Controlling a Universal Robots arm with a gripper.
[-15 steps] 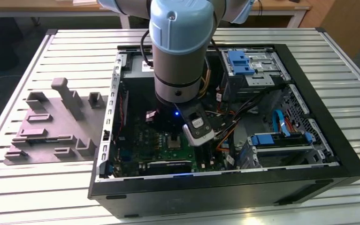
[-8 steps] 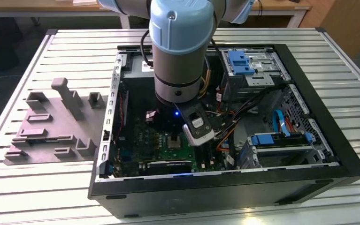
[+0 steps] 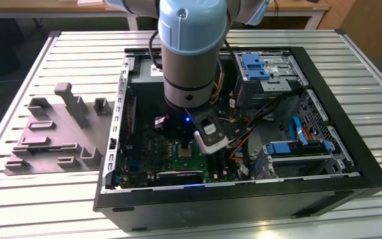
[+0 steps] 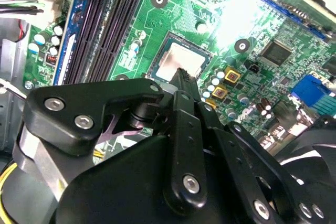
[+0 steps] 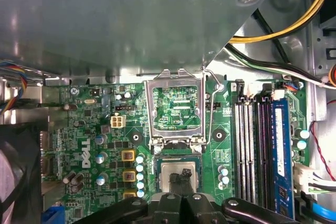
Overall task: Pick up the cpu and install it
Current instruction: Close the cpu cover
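Observation:
The cpu (image 5: 169,170), a small pale silvery square, lies flat in the open socket on the green motherboard (image 5: 94,145). It also shows in the second wrist view as the cpu (image 4: 176,61). The socket's metal frame (image 5: 176,108) is flipped up beside it, its lever (image 5: 212,108) raised. My gripper (image 5: 181,176) hangs right over the cpu's middle, its black fingertips (image 4: 185,77) pressed together, at or just above the chip's top, gripping nothing. In the exterior view the gripper (image 3: 206,142) reaches down into the computer case (image 3: 350,164).
Black memory slots (image 5: 257,145) run beside the socket, with cables (image 5: 273,35) and a metal case wall (image 5: 131,24) nearby. Drive bays with blue clips (image 3: 254,67) fill the case's right in the exterior view. A grey plastic fixture (image 3: 51,134) sits on the slatted table (image 3: 58,209) at that view's left.

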